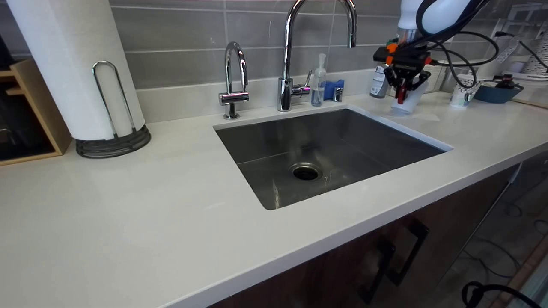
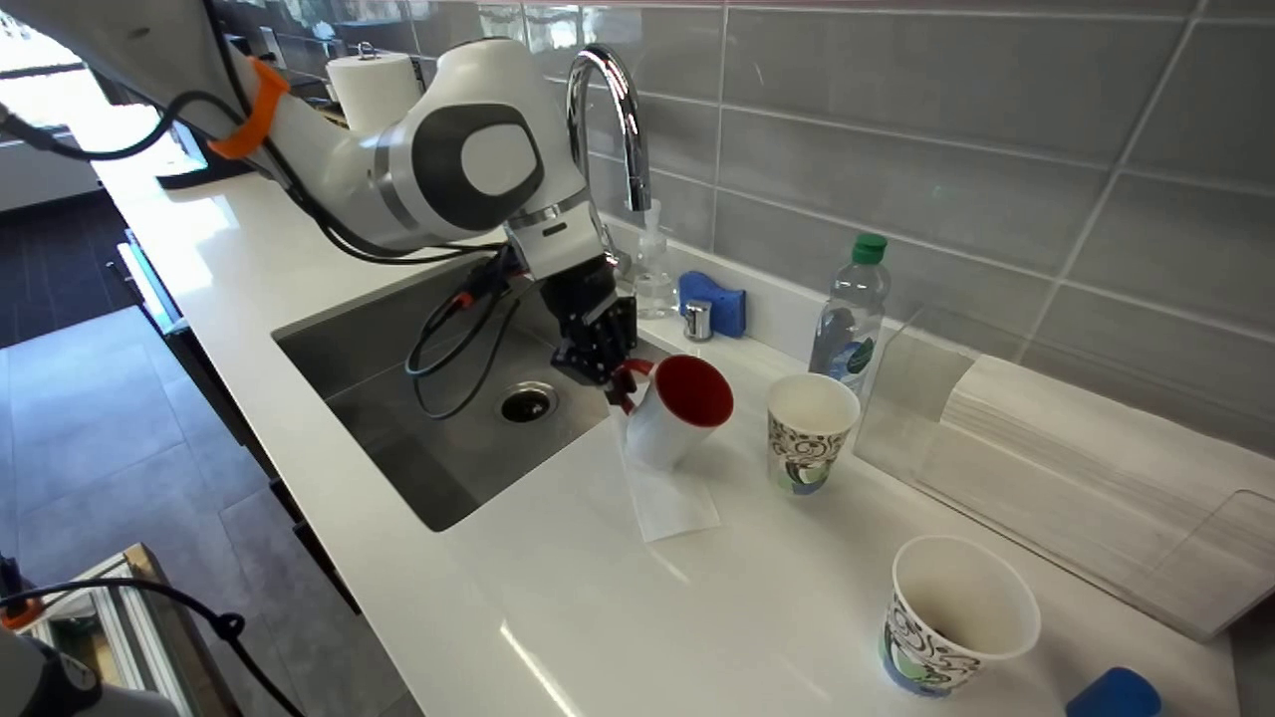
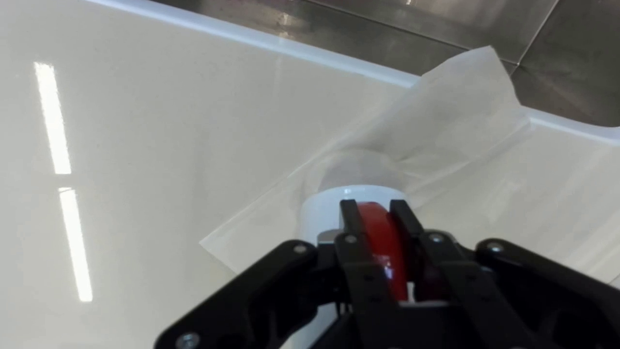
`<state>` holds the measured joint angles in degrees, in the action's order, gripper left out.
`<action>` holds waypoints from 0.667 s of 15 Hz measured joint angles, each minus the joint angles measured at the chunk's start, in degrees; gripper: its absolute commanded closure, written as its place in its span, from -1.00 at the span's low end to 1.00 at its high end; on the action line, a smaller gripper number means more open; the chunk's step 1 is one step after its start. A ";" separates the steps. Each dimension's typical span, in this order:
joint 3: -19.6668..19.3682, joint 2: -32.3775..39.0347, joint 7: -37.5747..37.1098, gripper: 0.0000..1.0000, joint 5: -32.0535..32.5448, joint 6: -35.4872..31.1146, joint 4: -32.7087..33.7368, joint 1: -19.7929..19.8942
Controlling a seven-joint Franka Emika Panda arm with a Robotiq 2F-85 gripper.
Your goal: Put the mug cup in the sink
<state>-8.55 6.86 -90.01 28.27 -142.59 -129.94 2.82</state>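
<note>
The mug cup, white outside and red inside with a red handle, shows in both exterior views (image 1: 412, 102) (image 2: 665, 436). It leans at a tilt over a thin paper sheet (image 2: 679, 508) on the counter beside the sink. My gripper (image 2: 622, 384) is closed on the red handle; in the wrist view the handle sits between the two fingertips (image 3: 374, 206), with the white mug body (image 3: 319, 213) behind them. Whether the mug's base touches the paper cannot be told. The steel sink (image 1: 261, 147) with its round drain lies right next to the mug; its basin also shows in the wrist view (image 3: 387, 41).
A tall faucet (image 1: 287, 55) and a smaller tap (image 1: 231, 81) stand behind the sink. A soap dispenser (image 1: 318, 85) and blue sponge (image 2: 719, 304) are by the wall. Patterned paper cups (image 2: 805, 443) (image 2: 946, 622), a green-capped bottle (image 2: 855, 309) and a clear towel box (image 2: 1076, 518) stand near the mug.
</note>
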 measured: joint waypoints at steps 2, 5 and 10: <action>0.01 0.37 0.00 0.90 0.35 0.56 -0.11 -0.02; 0.02 1.33 0.00 0.90 0.39 1.34 -0.38 -0.06; 0.02 3.03 0.00 0.90 0.39 1.37 -0.38 -0.12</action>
<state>-8.53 9.89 -90.01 28.65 -141.22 -130.32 2.70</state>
